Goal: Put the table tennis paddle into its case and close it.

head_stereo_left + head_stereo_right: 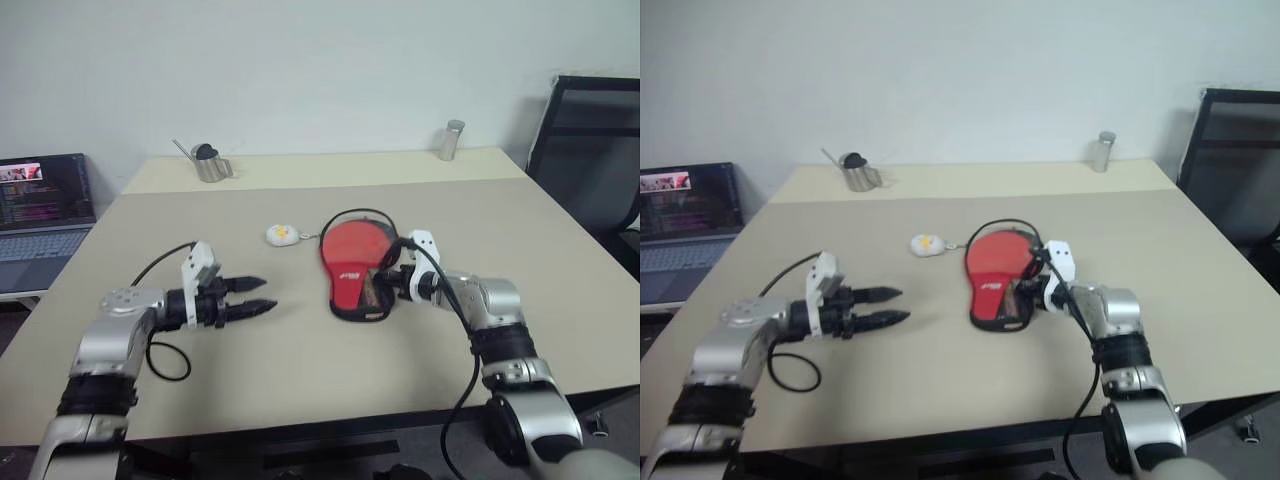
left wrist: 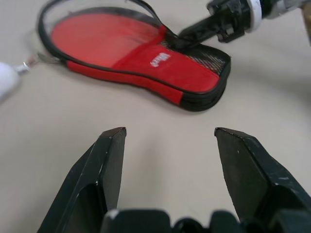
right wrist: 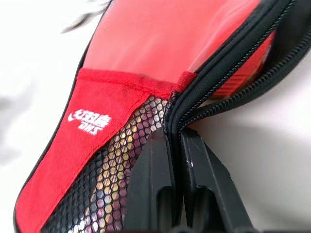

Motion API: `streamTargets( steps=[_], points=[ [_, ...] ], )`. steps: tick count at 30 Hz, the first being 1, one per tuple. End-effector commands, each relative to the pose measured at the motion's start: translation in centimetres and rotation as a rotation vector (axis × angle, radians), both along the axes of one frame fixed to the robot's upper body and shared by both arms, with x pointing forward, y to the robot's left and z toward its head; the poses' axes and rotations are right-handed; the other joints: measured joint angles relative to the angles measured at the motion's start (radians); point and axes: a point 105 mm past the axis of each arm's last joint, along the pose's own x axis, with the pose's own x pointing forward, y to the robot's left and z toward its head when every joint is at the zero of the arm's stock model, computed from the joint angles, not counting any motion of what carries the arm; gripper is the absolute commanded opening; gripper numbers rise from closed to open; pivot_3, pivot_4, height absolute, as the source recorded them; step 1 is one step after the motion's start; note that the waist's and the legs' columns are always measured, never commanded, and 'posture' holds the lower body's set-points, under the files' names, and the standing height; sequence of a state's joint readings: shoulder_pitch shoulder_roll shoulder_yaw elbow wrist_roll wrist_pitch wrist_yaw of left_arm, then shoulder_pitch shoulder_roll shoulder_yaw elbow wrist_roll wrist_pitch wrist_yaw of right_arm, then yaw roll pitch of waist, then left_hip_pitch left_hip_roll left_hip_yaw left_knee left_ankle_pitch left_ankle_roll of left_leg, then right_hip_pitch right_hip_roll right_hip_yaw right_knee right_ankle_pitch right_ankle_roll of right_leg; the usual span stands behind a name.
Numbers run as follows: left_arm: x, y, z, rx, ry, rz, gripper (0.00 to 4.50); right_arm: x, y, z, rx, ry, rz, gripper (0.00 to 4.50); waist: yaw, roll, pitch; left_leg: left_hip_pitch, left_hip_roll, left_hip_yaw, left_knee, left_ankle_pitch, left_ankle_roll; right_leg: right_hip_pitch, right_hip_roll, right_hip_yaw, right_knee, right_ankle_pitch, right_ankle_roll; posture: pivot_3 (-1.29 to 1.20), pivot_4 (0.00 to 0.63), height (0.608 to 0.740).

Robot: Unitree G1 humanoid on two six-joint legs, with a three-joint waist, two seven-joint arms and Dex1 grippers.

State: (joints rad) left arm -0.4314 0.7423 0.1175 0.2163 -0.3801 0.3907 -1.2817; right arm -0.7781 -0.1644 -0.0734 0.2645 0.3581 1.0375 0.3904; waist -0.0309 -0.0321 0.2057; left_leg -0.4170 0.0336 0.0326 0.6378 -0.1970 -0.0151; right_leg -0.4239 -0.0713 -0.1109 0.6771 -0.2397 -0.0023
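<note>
We see case (image 1: 352, 262) lying flat, long axis away-to-near, narrow end nearest us | right gripper (image 3: 176, 145) clamped on its zipper edge | left gripper (image 1: 258, 296) apart.

Left arm's bent in on the near left, its black two-fingered left claw (image 1: 262, 296) pointing right with the fingers (image 2: 109, 160) spread apart, nothing between them. Right arm reaches in from the near right, right claw (image 3: 176, 145) pinched tight together, angled down and leftward.
</note>
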Motion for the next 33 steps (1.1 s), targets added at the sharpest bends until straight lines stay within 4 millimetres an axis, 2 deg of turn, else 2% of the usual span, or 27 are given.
streamTargets(
  steps=[1,7,15,22,33],
  points=[
    [-1.5,-0.6,1.0,-0.004,-0.017,-0.045,3.17,-2.1,1.7,1.7,0.038,-0.037,0.075,0.03,0.003,0.0,0.0,0.0,0.0,0.0,0.0,0.0,0.0,0.0,0.0,0.0,0.0,0.0,0.0,0.0,0.15,0.74],
    [-4.1,-2.5,0.0,-0.019,0.042,-0.122,3.17,-5.8,1.6,-0.1,0.041,0.045,0.076,0.03,0.008,0.0,0.0,-0.001,0.0,0.0,0.0,-0.001,-0.001,0.001,-0.001,-0.001,-0.003,0.0,0.0,0.0,0.15,0.74],
    [-5.0,-3.1,-0.1,-0.013,0.072,-0.183,3.17,-10.1,0.9,-1.1,0.069,0.136,0.023,0.03,0.025,0.0,0.0,-0.001,0.0,-0.001,-0.003,-0.002,-0.002,0.001,0.0,-0.003,-0.006,-0.001,-0.001,0.0,0.15,0.74],
    [-6.1,-3.0,0.1,0.019,0.088,-0.268,3.17,-11.7,0.1,-1.8,0.057,0.151,0.017,0.03,0.029,0.0,0.0,-0.002,-0.001,-0.003,-0.009,-0.002,-0.002,0.002,0.001,-0.005,-0.015,-0.001,-0.001,0.0,0.15,0.74],
    [-6.9,-3.2,1.0,0.043,0.059,-0.328,3.17,-12.3,-0.7,-2.1,0.028,0.153,0.031,0.03,0.03,0.0,0.0,-0.004,-0.001,-0.005,-0.009,-0.003,-0.002,0.002,0.001,-0.007,-0.017,-0.001,-0.001,0.0,0.15,0.74]
  ],
)
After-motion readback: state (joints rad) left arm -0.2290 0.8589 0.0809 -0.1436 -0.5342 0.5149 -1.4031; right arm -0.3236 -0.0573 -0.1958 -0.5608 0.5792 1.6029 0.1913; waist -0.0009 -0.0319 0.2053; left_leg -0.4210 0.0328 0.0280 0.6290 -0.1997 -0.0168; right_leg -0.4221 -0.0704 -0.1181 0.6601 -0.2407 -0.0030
